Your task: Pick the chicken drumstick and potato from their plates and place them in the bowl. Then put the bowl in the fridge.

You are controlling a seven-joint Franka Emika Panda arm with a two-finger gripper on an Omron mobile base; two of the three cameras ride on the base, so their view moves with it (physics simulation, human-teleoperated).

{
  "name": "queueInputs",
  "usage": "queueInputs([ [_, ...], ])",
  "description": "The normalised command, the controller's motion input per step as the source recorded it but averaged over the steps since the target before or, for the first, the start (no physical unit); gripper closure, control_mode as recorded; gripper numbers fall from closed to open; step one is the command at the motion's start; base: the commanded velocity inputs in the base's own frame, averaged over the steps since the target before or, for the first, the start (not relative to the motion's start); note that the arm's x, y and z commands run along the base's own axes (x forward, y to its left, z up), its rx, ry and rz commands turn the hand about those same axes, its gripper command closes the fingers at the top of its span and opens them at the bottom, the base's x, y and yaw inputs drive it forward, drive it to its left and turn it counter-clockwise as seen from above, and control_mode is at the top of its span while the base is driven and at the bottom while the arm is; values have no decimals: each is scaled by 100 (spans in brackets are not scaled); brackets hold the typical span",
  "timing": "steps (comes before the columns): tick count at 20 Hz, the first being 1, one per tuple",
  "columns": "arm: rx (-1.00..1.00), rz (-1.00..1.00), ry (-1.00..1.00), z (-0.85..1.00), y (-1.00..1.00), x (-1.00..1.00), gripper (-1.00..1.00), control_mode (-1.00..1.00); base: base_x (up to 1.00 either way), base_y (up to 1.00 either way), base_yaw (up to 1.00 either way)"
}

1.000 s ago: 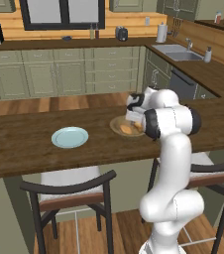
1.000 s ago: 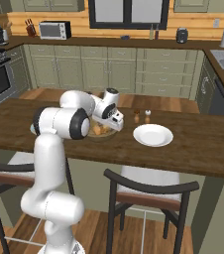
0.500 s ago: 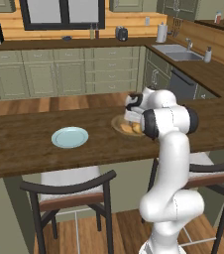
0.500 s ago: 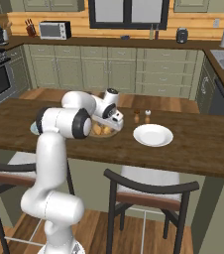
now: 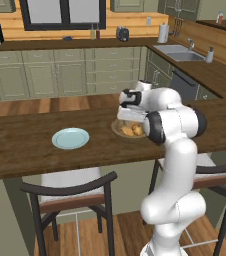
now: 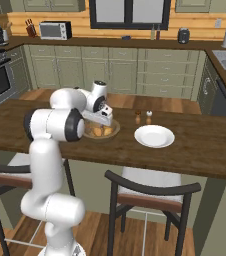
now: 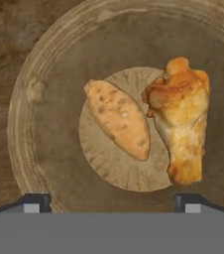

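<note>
The two-finger gripper [image 7: 112, 202] hangs directly above the round light-brown wooden bowl [image 7: 44, 149] with its jaws spread wide and nothing between them, the two dark fingertips [image 7: 33, 202] standing well apart. Straight below the gripper, on the bowl's floor, lie the oval tan-yellow potato [image 7: 118, 119] and, just beside it, the tapering golden-brown chicken drumstick [image 7: 181, 124]. The round pale blue plate [image 5: 70, 138] sits on the dark wooden counter [image 5: 20, 145], well apart from the gripper [image 5: 126, 98] on its left.
</note>
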Motion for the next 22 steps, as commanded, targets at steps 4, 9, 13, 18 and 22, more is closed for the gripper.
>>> queueInputs([
  [4, -13, 18, -3, -1, 60, -96, -100, -100, 0, 0, 0],
  [9, -12, 10, -11, 0, 14, -9, -100, -100, 0, 0, 0],
  [13, -15, 10, -6, 0, 10, 6, -100, -100, 0, 0, 0],
  [18, -16, 13, -1, -1, 25, 34, -100, -100, 0, 0, 0],
  [22, -16, 15, 0, -15, 18, 39, -100, -100, 0, 0, 0],
])
